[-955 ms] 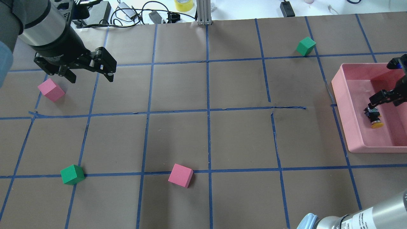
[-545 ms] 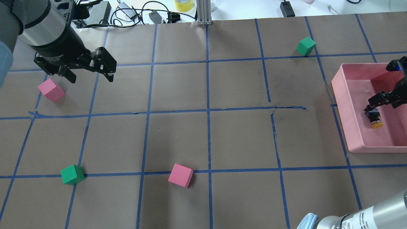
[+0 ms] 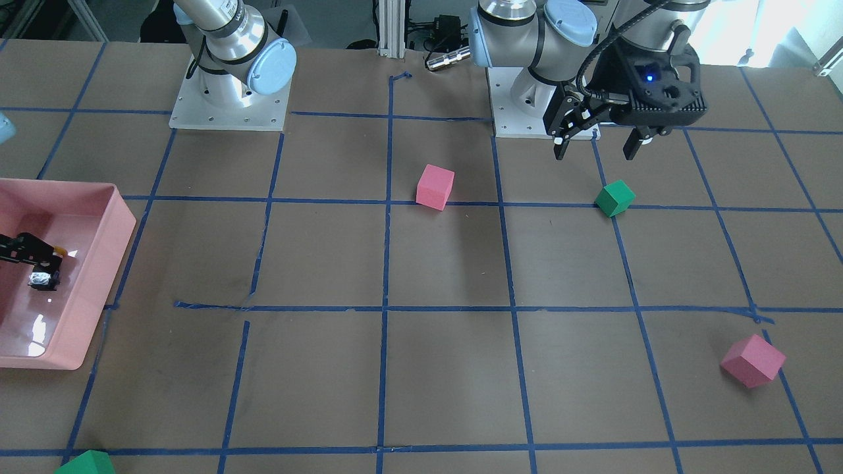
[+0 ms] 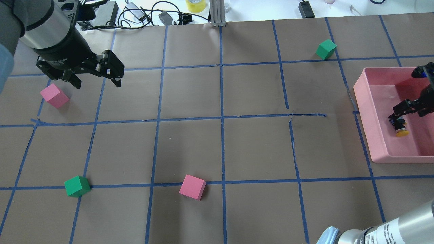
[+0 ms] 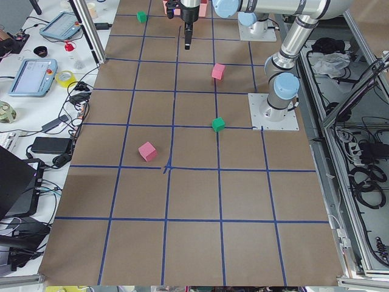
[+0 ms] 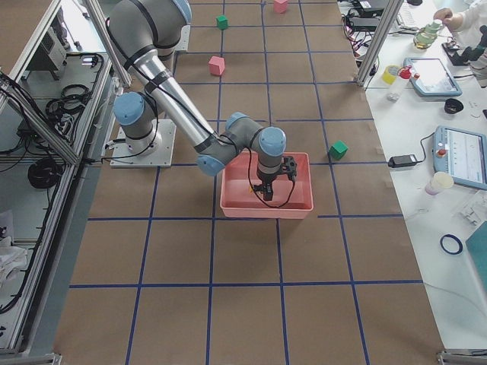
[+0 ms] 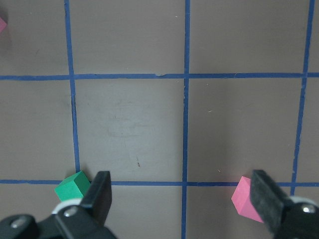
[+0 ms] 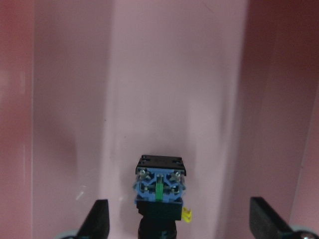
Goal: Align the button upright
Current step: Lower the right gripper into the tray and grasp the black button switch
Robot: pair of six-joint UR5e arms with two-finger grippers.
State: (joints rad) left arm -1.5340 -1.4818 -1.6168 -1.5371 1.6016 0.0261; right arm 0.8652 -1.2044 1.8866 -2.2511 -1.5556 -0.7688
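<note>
The button (image 4: 399, 127) lies tilted on its side in the pink tray (image 4: 364, 101), yellow cap toward the table's near edge. In the right wrist view its terminal base (image 8: 159, 189) faces the camera. It also shows in the front-facing view (image 3: 43, 276). My right gripper (image 4: 401, 117) is open, its fingers (image 8: 98, 219) wide apart on either side of the button and not gripping it. My left gripper (image 4: 96, 83) is open and empty, hovering above the table's far left part, next to a pink cube (image 4: 54, 96).
Foam cubes lie on the taped grid: green (image 4: 77, 185) and pink (image 4: 192, 187) near the front, green (image 4: 326, 49) at the back right. Cables and a yellow tape roll (image 4: 195, 5) lie beyond the far edge.
My right gripper has shifted very slightly over the button; the button stays tilted in the tray. The left arm has not moved.
</note>
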